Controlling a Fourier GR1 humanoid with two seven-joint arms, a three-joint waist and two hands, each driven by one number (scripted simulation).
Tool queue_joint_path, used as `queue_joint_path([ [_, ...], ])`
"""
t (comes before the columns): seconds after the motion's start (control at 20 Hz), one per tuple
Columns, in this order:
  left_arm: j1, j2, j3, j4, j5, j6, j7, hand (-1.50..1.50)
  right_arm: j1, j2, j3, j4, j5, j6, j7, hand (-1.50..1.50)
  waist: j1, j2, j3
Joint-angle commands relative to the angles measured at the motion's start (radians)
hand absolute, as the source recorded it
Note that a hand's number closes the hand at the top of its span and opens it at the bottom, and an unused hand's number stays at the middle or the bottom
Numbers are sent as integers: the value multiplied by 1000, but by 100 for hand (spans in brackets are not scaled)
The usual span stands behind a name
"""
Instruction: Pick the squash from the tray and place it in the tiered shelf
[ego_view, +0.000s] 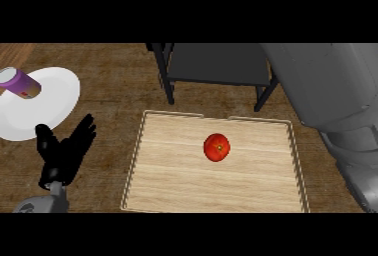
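Note:
A red, rounded squash (216, 147) lies near the middle of a light wooden tray (162, 185) on the counter. Behind the tray stands the dark tiered shelf (218, 65), with a grey level and black legs. My left hand (65, 152) rests open at the lower left, fingers up, left of the tray and apart from it. A large grey forearm (336, 95) comes down the right side; the right hand itself does not show.
A white plate (44, 102) sits at the far left with a purple and tan can (20, 83) standing on it. Brown wooden counter surrounds the tray.

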Motion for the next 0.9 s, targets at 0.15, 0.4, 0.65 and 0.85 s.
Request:
queue_joint_path([
  [0.15,-19,5,10,25,2,-9,33,0,-40,-17,-52,177,20,-47,-122,150,2,4,-5],
  [0.4,14,-52,-32,7,-38,35,22,0,-42,5,-47,238,63,-113,-149,150,0,2,-5],
  [0.65,-23,7,27,77,7,-40,-11,0,-64,-4,-94,347,45,-172,-295,150,11,10,-5],
  [0.85,-4,-24,6,57,-16,-9,4,0,-25,-6,-95,335,49,-170,-329,150,-2,3,-5],
])
